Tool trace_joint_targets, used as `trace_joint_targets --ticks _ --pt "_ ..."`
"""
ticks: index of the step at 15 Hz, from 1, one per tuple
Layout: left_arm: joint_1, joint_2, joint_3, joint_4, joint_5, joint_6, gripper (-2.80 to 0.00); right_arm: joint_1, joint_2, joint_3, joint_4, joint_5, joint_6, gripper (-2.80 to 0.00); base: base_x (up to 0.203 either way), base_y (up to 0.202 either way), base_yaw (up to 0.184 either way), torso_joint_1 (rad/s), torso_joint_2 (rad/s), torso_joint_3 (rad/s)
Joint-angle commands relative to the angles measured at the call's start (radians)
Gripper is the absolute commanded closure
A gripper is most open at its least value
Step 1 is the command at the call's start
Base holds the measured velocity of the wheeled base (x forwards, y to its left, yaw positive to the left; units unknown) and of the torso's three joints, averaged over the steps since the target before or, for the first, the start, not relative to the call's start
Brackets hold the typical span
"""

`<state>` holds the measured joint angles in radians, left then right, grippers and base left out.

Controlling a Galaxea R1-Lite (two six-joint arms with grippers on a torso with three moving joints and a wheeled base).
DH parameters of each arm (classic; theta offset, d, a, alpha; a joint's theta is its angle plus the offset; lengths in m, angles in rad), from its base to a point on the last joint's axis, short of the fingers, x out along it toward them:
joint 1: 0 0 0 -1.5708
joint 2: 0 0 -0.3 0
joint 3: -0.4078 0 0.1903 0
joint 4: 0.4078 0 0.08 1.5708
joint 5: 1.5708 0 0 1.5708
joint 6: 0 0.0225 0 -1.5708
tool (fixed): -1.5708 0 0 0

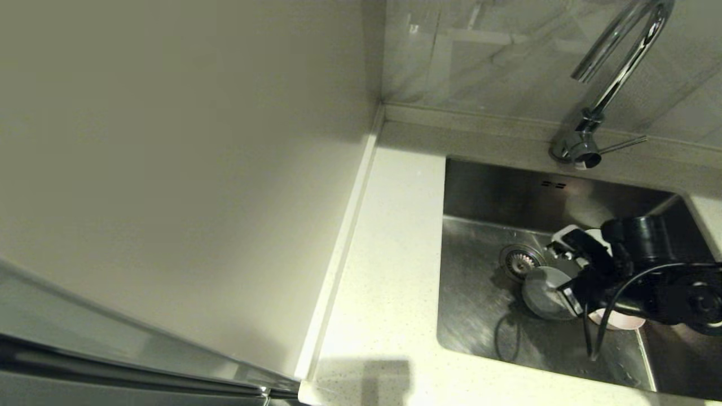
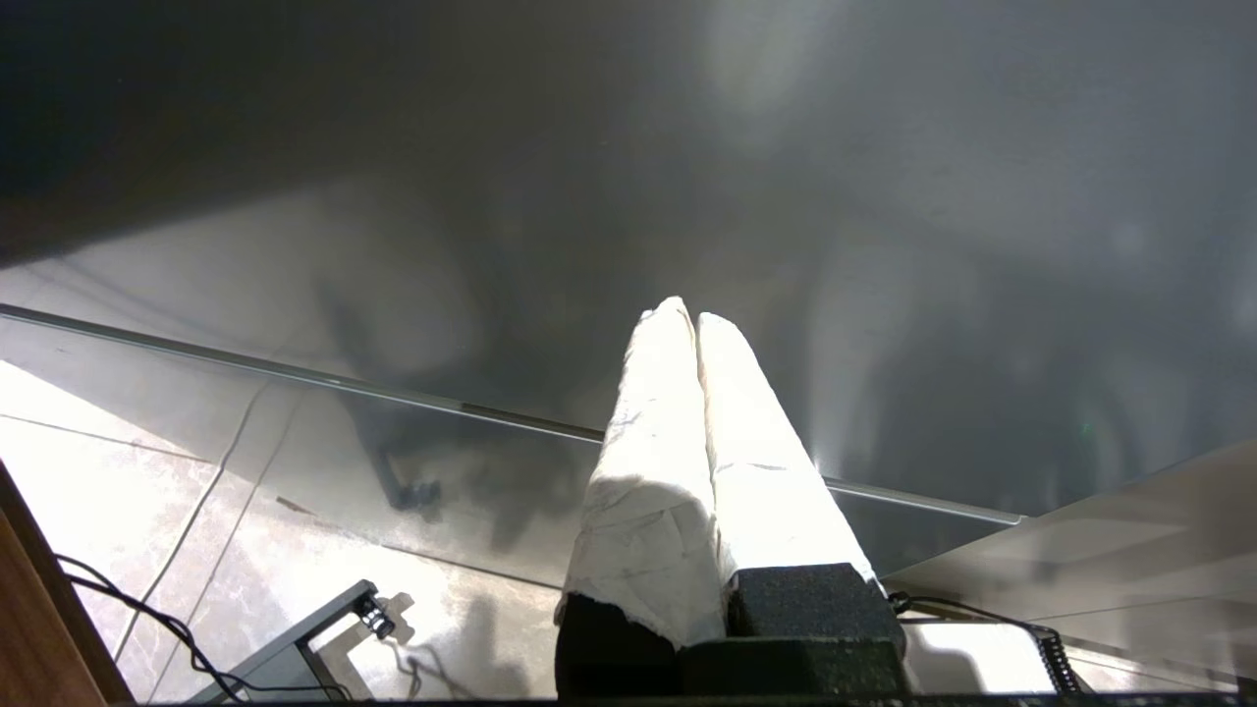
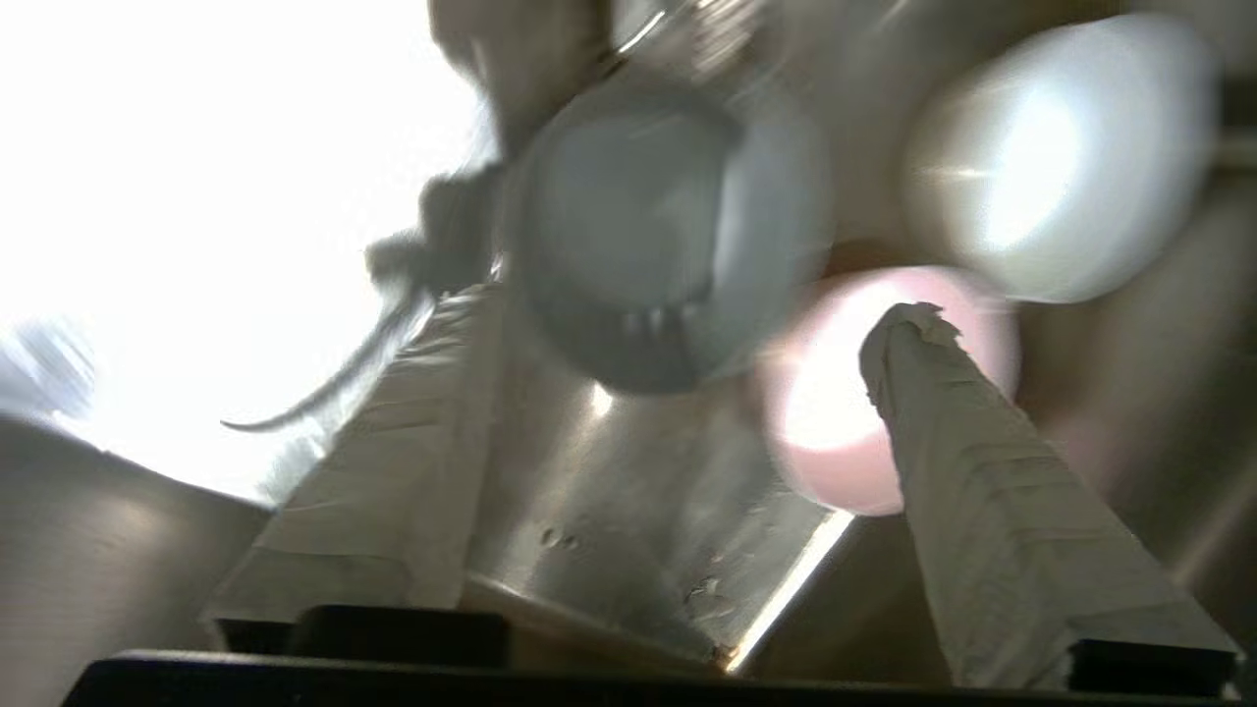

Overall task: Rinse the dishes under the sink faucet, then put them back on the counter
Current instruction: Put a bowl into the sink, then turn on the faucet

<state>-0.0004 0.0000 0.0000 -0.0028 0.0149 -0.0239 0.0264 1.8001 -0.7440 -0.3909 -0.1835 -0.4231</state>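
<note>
Head view places the black right gripper (image 1: pixel 569 268) low in the rectangular brushed-steel sink (image 1: pixel 485 332), fingers apart over the pale blue-grey round bowl (image 1: pixel 544 292) beside the drain, so it should centre on one rim before closing; right wrist view better reveals the pale pink bowl (image 3: pixel 835 393) and white bowl (image 3: pixel 1051 157) nearby, while left wrist view shows the parked left gripper (image 2: pixel 695 324) with fingers together.

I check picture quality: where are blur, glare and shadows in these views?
Right wrist view: the blue-grey bowl, pink bowl and white bowl are smeared, with a blown-out white area beside them. Head view: a shadow lies on the counter. Left wrist view: the shut fingers glare white.
</note>
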Motion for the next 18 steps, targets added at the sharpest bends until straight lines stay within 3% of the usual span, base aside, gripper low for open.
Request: trace_joint_targets --ticks 1,3,5,7,10,11,18 --pt "0.0 -0.003 0.0 0.0 0.0 -0.001 0.0 -0.08 -0.228 -0.001 0.032 0.038 0.038 -2.8 0.0 0.0 0.0 0.0 0.0 0.0" --pt "0.0 -0.005 0.0 0.0 0.0 0.0 0.0 -0.253 -0.297 -0.051 0.069 0.099 0.079 -2.8 0.0 0.0 0.0 0.0 0.0 0.0" --pt "0.0 -0.003 0.0 0.0 0.0 -0.001 0.0 -0.382 -0.325 -0.185 0.106 0.186 0.131 -2.8 0.0 0.0 0.0 0.0 0.0 0.0" --pt "0.0 -0.003 0.0 0.0 0.0 -0.001 0.0 -0.448 -0.313 -0.334 0.142 0.25 0.179 -2.8 0.0 0.0 0.0 0.0 0.0 0.0" --pt "0.0 -0.003 0.0 0.0 0.0 -0.001 0.0 -0.476 -0.242 -0.491 0.209 0.284 0.221 -2.8 0.0 0.0 0.0 0.0 0.0 0.0" --pt "0.0 -0.004 0.0 0.0 0.0 0.0 0.0 -0.475 -0.229 -0.512 0.235 0.291 0.216 0.0 0.0 0.0 0.0 0.0 0.0 0.0" --pt "-0.001 -0.003 0.0 0.0 0.0 -0.001 0.0 -0.467 -0.23 -0.54 0.253 0.34 0.193 0.0 0.0 0.0 0.0 0.0 0.0 0.0"
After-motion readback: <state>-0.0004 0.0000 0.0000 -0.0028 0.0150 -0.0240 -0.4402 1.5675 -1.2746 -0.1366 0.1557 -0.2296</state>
